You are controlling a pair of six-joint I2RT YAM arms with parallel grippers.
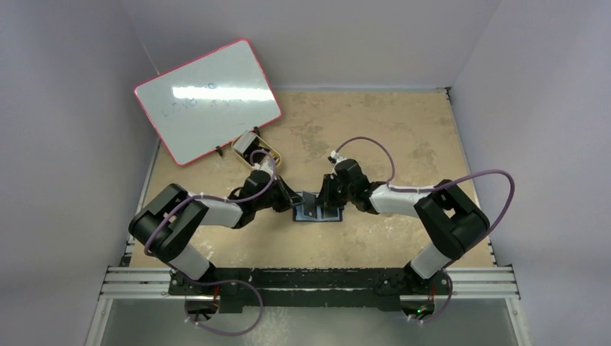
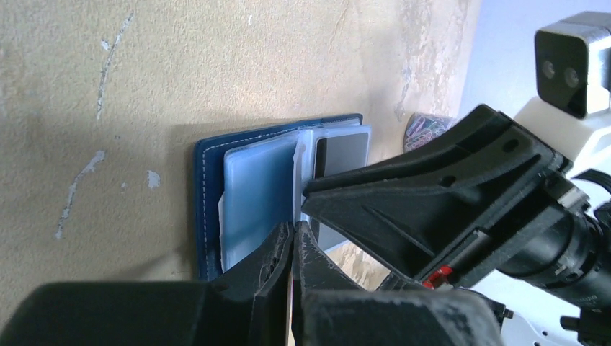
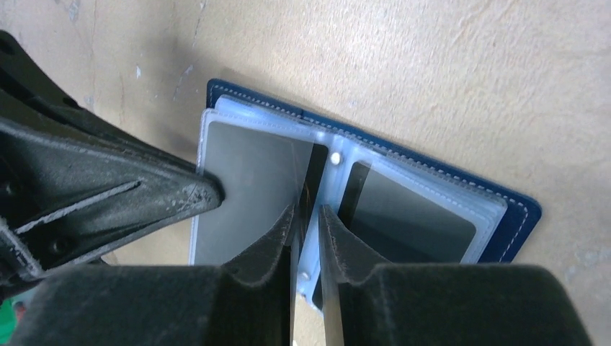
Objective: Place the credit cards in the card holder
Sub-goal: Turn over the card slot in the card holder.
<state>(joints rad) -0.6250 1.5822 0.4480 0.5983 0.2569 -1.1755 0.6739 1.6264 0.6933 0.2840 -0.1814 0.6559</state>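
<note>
Tan worktop [image 1: 403, 137]: card holder [image 3: 520, 213] lying open, credit cards [image 3: 252, 191] sitting in its slick, floppy sleeves [image 3: 241, 115]. My left gripper [image 2: 293, 236] is resting closed at the holder's edge. My right gripper [image 3: 308, 216] is straddling its centre leaf [image 3: 310, 252], slightly parted. I'm judging cards stiff, light: pinch edges.

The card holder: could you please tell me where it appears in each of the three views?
Top external: card holder near the picture's centre, slightly low.
Left wrist: centre, lying open above the left claw.
Right wrist: centre to right, open, beyond the right claw.
Shared landmark: the left claw's tip at the holder's edge.
</note>
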